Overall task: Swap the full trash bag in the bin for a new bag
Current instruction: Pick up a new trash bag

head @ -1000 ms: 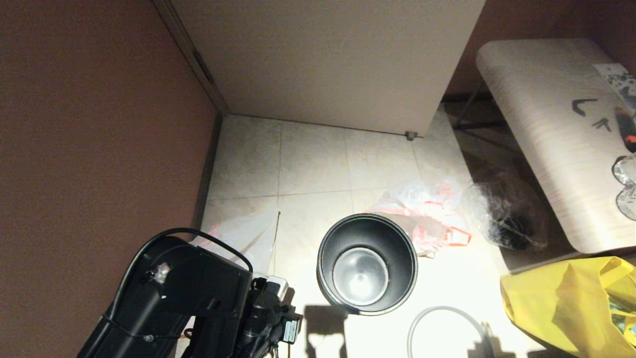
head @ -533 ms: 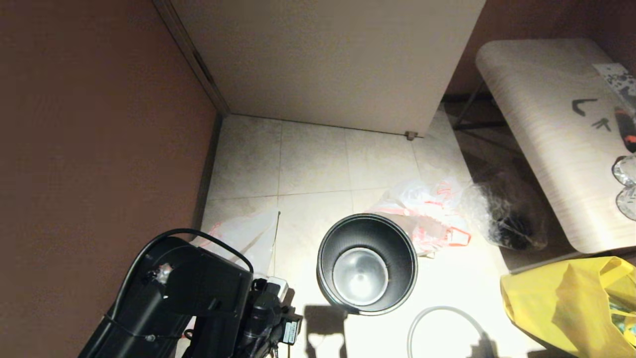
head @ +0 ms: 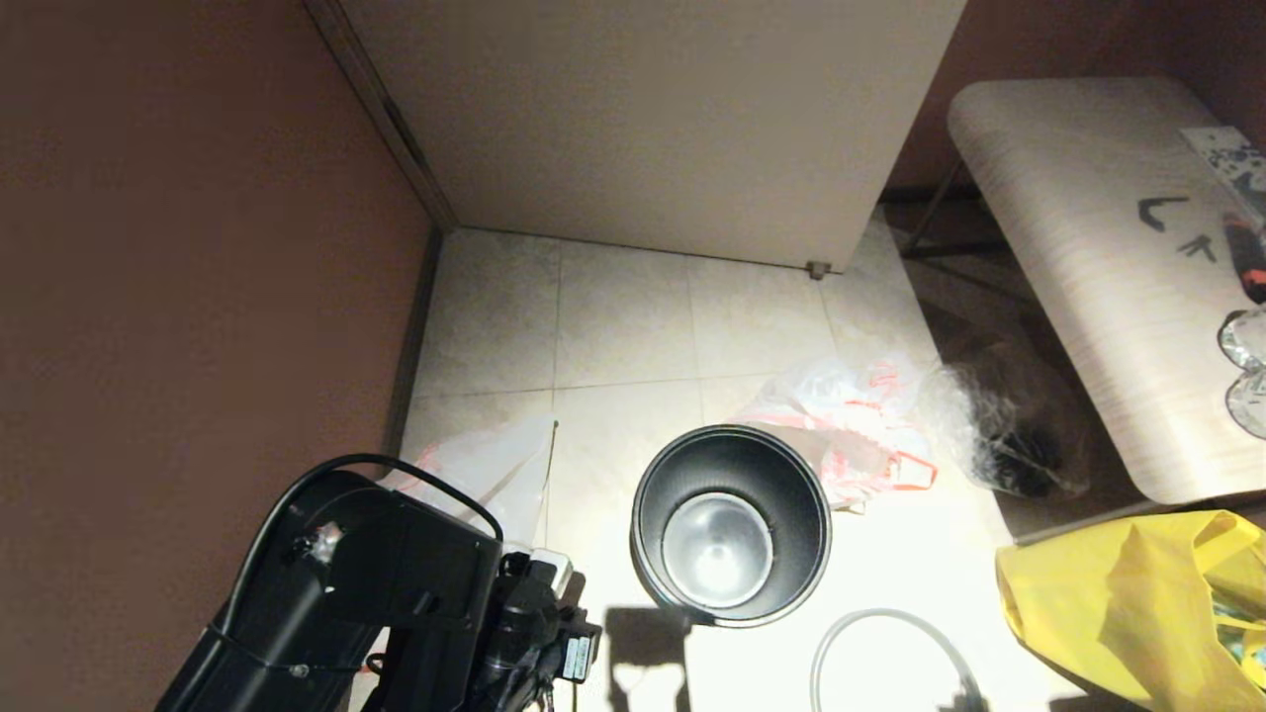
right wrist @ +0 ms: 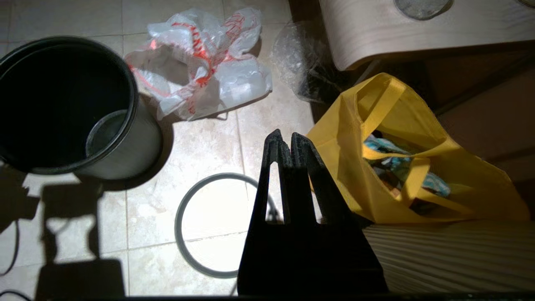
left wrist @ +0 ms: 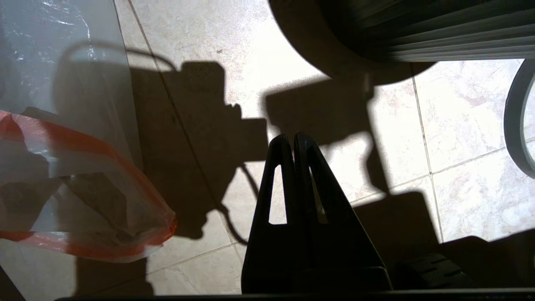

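The black bin (head: 730, 524) stands empty on the tiled floor, its shiny metal bottom showing. Against its far right side lies the full trash bag (head: 851, 420), white with red print; the right wrist view shows this bag (right wrist: 200, 67) too. The limp new bag (head: 490, 465) lies to the bin's left, right beside my left arm (head: 396, 583). My left gripper (left wrist: 292, 138) hangs shut and empty over the floor between the new bag (left wrist: 62, 188) and the bin (left wrist: 418, 29). My right gripper (right wrist: 286, 136) is shut and empty above the grey rim ring (right wrist: 209, 225).
The rim ring (head: 890, 648) lies loose on the floor in front of the bin. A big yellow bag (head: 1128, 603) sits at the right, clear crinkly wrap (head: 999, 425) beside a pale table (head: 1078, 247). A brown wall (head: 198, 247) bounds the left, a light panel (head: 643, 119) the back.
A shadow at the bottom edge near the rim ring has drawn back out of the picture. Bags, bin and left arm have not moved.
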